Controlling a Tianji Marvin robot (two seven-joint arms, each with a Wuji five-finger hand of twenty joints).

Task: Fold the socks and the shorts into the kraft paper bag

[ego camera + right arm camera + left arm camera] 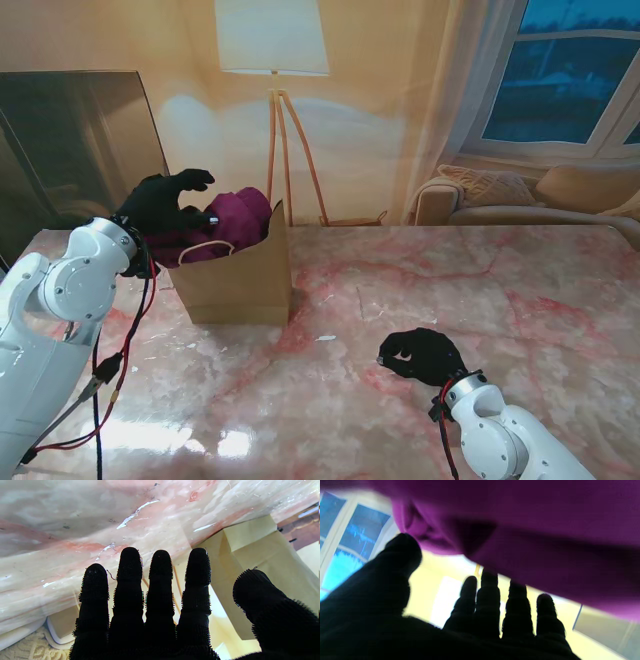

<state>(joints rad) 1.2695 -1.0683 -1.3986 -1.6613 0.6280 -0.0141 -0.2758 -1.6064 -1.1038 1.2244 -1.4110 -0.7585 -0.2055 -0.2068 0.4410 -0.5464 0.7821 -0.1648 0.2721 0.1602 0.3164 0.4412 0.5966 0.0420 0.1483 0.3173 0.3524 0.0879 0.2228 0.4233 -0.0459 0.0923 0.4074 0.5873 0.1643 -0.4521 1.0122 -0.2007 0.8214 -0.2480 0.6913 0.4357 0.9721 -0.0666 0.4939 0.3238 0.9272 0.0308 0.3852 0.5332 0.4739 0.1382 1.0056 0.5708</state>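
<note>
The kraft paper bag (240, 275) stands at ten o'clock on the table (480, 300), purple shorts (235, 222) bulging from its mouth; left hand (160, 207) presses them, fingers spread; right hand (422, 355) rests empty at five o'clock, fingers loosely curled.

One kraft paper bag (240, 285) stands on the far left of the one marble counter (480, 300). One purple garment (235, 225) bulges from its top; whether more cloth lies under it cannot be told. Two black-gloved hands show: the left hand (160, 205) at the bag, the right hand (422, 355) near right.
</note>
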